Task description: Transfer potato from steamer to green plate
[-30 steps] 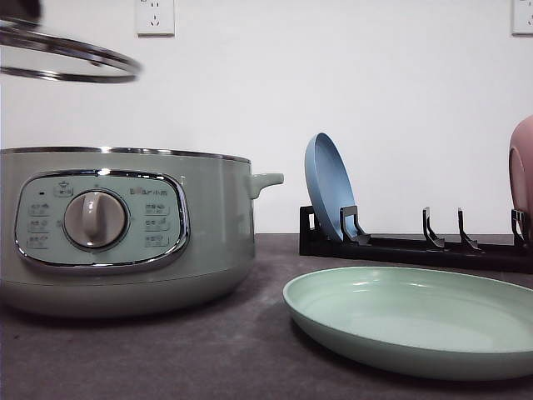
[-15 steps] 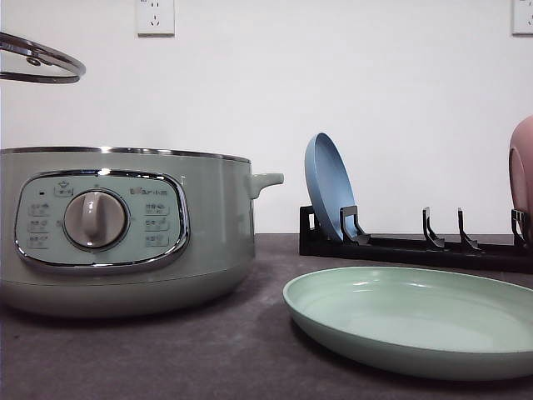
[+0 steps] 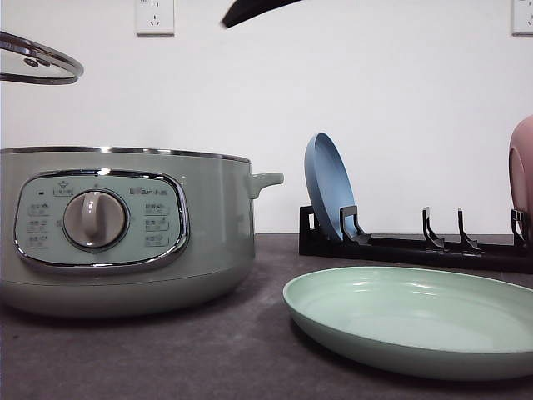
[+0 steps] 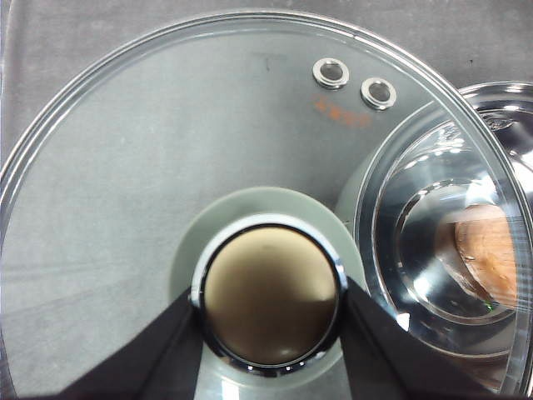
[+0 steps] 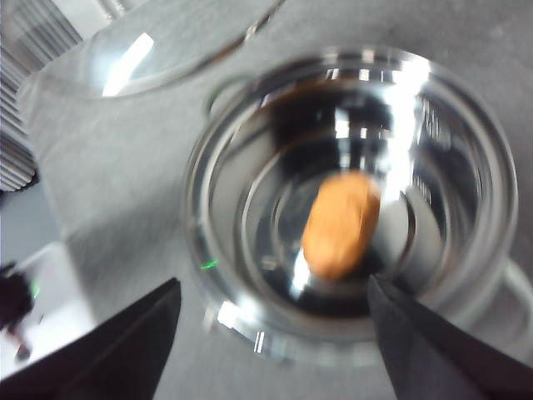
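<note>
The pale green steamer (image 3: 125, 229) stands uncovered at the table's left. Inside its shiny bowl (image 5: 350, 192) lies the orange-brown potato (image 5: 340, 223), which also shows through the lid's glass. My left gripper (image 4: 270, 312) is shut on the knob (image 4: 271, 287) of the glass lid (image 3: 37, 62), holding it high, left of the pot. My right gripper (image 5: 273, 287) hovers open above the bowl, the potato below and between its fingers, untouched. The green plate (image 3: 416, 312) lies at the front right with nothing on it.
A black dish rack (image 3: 416, 246) behind the green plate holds a blue plate (image 3: 329, 187) upright; a pink plate (image 3: 523, 171) shows at the right edge. A black part of the right arm (image 3: 250, 10) pokes in at the top. The table is dark grey.
The lid has swung left, off the pot, and now holds still at the upper left. A black part of the right arm has come in at the top above the steamer.
</note>
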Motion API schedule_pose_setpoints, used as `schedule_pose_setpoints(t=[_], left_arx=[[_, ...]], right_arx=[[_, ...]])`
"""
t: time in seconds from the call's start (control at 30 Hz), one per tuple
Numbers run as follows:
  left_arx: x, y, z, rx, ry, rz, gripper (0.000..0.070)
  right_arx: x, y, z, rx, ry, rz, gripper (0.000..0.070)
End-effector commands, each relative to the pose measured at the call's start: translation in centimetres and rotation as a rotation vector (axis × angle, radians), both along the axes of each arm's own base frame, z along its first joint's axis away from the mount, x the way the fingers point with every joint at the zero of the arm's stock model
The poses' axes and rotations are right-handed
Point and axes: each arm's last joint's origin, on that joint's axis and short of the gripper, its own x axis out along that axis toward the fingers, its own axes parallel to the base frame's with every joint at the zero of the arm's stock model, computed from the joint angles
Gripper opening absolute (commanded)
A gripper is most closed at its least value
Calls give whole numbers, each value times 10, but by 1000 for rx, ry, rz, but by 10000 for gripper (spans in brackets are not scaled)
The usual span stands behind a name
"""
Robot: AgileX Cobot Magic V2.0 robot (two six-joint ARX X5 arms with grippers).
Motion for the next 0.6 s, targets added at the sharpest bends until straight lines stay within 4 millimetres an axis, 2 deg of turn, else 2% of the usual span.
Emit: schedule_pose_setpoints(t=[0.0,0.3,0.57], left_arx=[[-1,1,11,1,-71,8,0],[-1,2,11,1,-73,10,0],[-1,2,12,1,-73,10,0]], right_arx=[[10,18,-5,-4,7,9,451],[45,68,-50,-85,31,-10,469],[56,86,-89,-173,41,-45,486]])
